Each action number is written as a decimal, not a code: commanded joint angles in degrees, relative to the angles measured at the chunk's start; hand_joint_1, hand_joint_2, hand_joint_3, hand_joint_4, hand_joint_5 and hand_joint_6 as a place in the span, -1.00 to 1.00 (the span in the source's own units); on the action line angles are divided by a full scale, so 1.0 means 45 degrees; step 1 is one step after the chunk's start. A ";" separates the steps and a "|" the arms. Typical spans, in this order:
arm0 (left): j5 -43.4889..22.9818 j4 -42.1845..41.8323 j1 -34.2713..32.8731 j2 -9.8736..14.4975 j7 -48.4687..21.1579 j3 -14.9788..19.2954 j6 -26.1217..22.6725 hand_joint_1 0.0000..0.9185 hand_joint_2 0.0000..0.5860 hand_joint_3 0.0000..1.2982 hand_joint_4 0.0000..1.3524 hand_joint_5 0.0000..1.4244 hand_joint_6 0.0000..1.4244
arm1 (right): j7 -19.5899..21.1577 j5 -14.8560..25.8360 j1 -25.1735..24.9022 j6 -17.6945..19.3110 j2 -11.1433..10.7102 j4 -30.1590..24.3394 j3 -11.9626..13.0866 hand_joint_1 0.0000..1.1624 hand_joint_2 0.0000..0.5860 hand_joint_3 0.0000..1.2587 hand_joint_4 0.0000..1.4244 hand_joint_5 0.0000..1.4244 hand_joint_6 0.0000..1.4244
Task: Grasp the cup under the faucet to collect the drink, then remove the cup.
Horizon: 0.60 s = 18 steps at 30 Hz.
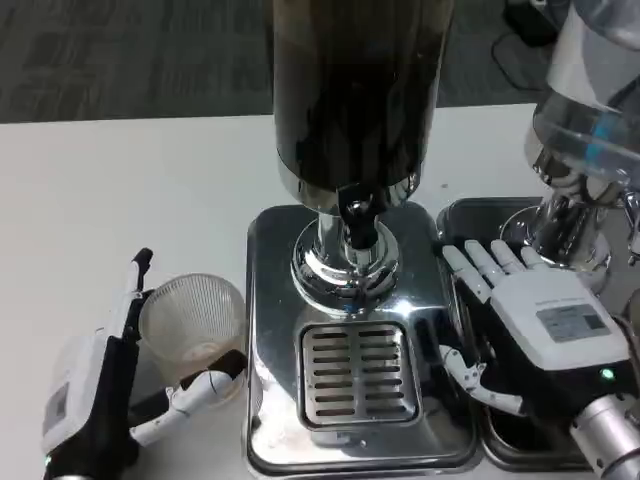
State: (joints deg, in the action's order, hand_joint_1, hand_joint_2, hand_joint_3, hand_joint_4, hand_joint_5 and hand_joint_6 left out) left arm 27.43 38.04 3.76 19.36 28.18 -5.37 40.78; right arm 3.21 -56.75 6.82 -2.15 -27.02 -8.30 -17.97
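The cup, clear and ribbed, is seen upright on the table at the open left hand, fingers spread round its lower wall, mouth upward. The faucet and the slotted drip grate are found to that hand's right, just beside the cup, so a short sideways carry is judged to be called for. The right hand is rested spread and empty beyond the dispenser base. The white table is seen around it.

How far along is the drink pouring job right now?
Done: the left robot hand has reached the clear ribbed plastic cup. In hand: the cup sits left of the shiny steel drip tray, not under the black faucet. Left: gripping and positioning it, filling, removing. The right robot hand rests open.
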 commanded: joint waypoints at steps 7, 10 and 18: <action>-0.0353 0.0471 -0.0449 0.0005 -0.0505 -0.0168 0.0648 -0.30 -0.77 -0.97 -0.90 -0.58 -0.61 | -0.0055 0.0109 0.0116 -0.0267 0.0152 -0.0253 0.0131 -0.49 0.70 -0.93 -1.00 -1.00 -1.00; -0.0398 0.0503 -0.0487 0.0067 -0.0766 -0.0261 0.0664 -0.16 -0.72 -0.91 -0.83 -0.51 -0.52 | -0.0020 0.0065 0.0066 -0.0249 0.0169 -0.0238 0.0096 -0.49 0.70 -0.93 -1.00 -1.00 -1.00; -0.0559 0.0385 -0.0521 0.0300 -0.1872 -0.0442 0.0363 -0.15 -0.71 -1.00 -1.00 -0.66 -0.68 | 0.0004 0.0174 -0.0004 -0.0216 0.0270 -0.0052 0.0078 -0.50 0.68 -0.93 -1.00 -1.00 -1.00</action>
State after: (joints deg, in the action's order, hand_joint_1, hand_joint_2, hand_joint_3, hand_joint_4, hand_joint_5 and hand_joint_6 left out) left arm 24.19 39.80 1.37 20.29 22.11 -6.02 43.11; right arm 3.13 -56.45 7.11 -3.00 -26.03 -8.93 -17.96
